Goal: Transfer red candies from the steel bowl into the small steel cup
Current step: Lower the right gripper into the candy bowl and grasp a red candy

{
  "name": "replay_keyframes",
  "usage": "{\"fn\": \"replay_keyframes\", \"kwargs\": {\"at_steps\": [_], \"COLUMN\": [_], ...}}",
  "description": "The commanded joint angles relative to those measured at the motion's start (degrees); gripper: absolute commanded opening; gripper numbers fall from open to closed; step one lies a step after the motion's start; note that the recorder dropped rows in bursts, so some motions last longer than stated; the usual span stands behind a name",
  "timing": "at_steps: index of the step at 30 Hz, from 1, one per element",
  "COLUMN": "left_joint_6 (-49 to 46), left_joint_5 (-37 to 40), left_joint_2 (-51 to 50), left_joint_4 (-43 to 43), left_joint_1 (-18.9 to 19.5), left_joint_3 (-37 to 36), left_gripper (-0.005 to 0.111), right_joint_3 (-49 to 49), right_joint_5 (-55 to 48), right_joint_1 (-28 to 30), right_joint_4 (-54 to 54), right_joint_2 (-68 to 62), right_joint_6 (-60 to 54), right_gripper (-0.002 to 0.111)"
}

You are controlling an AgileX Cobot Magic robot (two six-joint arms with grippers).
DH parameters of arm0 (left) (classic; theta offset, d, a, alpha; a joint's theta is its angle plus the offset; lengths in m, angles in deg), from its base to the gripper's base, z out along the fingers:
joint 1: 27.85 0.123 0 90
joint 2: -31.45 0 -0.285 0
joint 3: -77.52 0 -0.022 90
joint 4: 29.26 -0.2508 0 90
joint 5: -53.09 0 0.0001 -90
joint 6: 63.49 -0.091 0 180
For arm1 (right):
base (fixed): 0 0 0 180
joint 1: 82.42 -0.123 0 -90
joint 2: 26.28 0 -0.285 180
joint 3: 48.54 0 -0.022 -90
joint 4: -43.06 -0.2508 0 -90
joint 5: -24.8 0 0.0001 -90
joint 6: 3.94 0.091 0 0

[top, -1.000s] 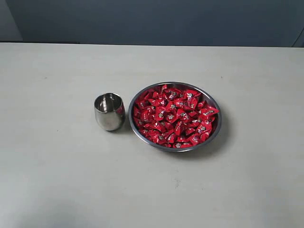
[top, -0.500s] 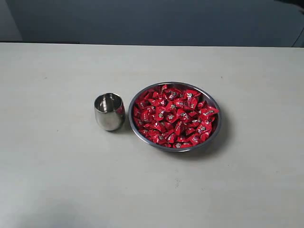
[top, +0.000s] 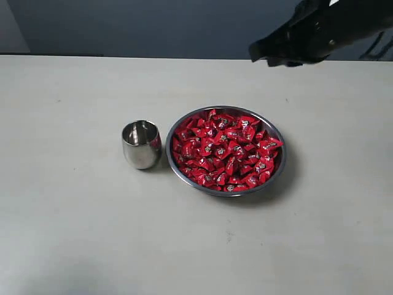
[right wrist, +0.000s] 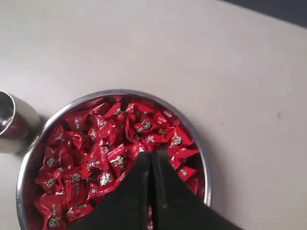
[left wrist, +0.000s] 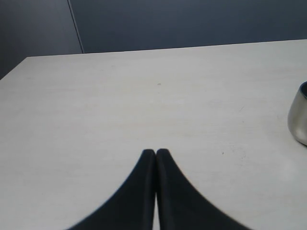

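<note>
Hovering above the red candies [right wrist: 100,153], the right fingers [right wrist: 136,191] are closed, holding nothing.

Cropped at edges, covered by fingers, too fine to read.
Cuts the dark, smeared right arm [top: 319,31] off at the exterior view's top and right edges. Leaves only a sliver of the small steel cup [left wrist: 300,115] inside the left wrist view, and only part of it in the right wrist view. Crops the steel bowl [right wrist: 120,92] there too, hiding some red candies [right wrist: 96,143] under the closed right gripper [right wrist: 151,155]. Cannot read the tiny print on them.
</note>
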Motion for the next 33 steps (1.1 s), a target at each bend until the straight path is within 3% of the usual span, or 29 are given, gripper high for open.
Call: {"fn": "replay_keyframes", "kwargs": {"at_steps": [1, 12, 16, 20, 25, 30, 33], "left_joint_6": [0.11, 0.11, 0.11, 0.11, 0.11, 0.11, 0.11], "left_joint_5": [-0.55, -0.55, -0.55, -0.55, -0.55, -0.55, -0.55], "left_joint_2": [0.27, 0.27, 0.27, 0.27, 0.27, 0.27, 0.27], "left_joint_4": [-0.11, -0.11, -0.11, -0.11, -0.11, -0.11, -0.11], "left_joint_1": [0.09, 0.09, 0.09, 0.09, 0.09, 0.09, 0.09], "left_joint_3": [-0.11, -0.11, -0.11, -0.11, -0.11, -0.11, -0.11], "left_gripper": [0.000, 0.000, 0.000, 0.000, 0.000, 0.000, 0.000], "right_joint_3": [-0.25, -0.25, -0.34, -1.62, -5.91, -13.95, -18.38], "right_joint_5": [3.42, 0.19, -3.18, -1.23, -3.00, -12.06, -17.22], "right_joint_1": [-0.24, -0.24, -3.69, -8.60, -9.44, -9.44, -9.44], "right_joint_4": [-2.99, -5.31, -6.17, 3.25, 11.95, 23.36, 23.25], "right_joint_2": [-6.42, -15.64, -15.79, -15.90, -16.14, -18.86, -21.05], "right_joint_6": [-2.39, -4.13, -8.97, -10.12, -8.83, 3.79, 7.31], "right_gripper": [0.000, 0.000, 0.016, 0.022, 0.022, 0.022, 0.022]}}
